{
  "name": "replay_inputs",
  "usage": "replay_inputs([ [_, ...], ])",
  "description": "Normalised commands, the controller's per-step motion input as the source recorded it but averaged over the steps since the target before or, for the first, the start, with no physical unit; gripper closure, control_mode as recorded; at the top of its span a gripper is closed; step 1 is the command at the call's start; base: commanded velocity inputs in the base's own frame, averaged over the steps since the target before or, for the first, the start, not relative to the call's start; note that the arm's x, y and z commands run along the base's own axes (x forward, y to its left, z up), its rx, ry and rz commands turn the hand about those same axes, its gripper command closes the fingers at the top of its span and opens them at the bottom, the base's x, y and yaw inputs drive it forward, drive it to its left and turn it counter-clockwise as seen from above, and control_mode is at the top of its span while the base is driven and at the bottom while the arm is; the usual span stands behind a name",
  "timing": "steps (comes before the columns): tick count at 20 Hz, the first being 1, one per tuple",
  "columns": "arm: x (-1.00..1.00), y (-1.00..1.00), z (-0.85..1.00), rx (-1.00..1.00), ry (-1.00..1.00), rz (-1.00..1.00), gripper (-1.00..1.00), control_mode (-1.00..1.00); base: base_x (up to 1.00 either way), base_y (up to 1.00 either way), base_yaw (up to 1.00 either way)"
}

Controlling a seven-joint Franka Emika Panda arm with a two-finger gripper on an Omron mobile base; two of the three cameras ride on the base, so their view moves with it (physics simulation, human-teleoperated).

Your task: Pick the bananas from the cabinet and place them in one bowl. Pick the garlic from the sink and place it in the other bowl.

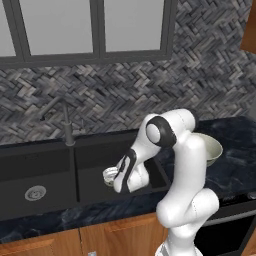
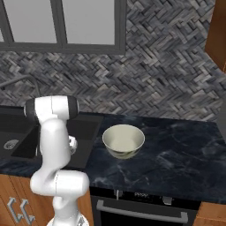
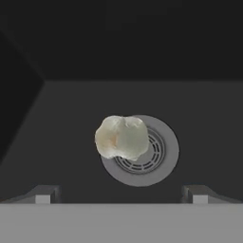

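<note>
Left base view: white arm bent down into matte black double-basin sink [image 1: 50, 165], mid-frame, reaching for garlic. Right base view: deep cream-white bowl [image 2: 123, 140] waiting centre on dark marble surface [image 2: 176, 154]. Hand view: lumpy whitish garlic bulb [image 3: 122, 137] centred over silver drain [image 3: 156, 161]; gripper [image 3: 121, 193] hanging above, jaws spread wide to straddle it.

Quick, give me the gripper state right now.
Gripper: open, holding nothing, jaws spread wide above the garlic on the sink drain.

Whitish garlic [image 3: 122, 137] lies on a silver drain [image 3: 161, 161] in the matte black sink [image 1: 50, 170]; cream bowl [image 2: 123, 140]; black marbled desk [image 2: 176, 159]; grey herringbone wall [image 2: 154, 84].
</note>
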Motion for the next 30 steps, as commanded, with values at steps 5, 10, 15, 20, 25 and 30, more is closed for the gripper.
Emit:
replay_inputs([
  [5,0.27,0.19,-0.05,0.0,0.01,0.0,-1.0,-1.0,0.0,0.0,0.0],
  [10,0.21,0.14,-0.25,0.0,0.04,0.0,-1.0,-1.0,0.0,0.0,0.0],
  [15,0.19,0.14,-0.26,0.0,0.04,0.0,-1.0,-1.0,0.0,0.0,0.0],
  [20,0.16,0.01,-0.33,0.0,0.01,0.0,-1.0,-1.0,0.0,0.0,0.0],
  [25,0.15,0.05,-0.33,0.0,0.02,0.0,-1.0,-1.0,0.0,0.0,0.0],
  [30,0.23,0.1,-0.23,0.0,0.03,0.0,-1.0,-1.0,0.0,0.0,0.0],
])
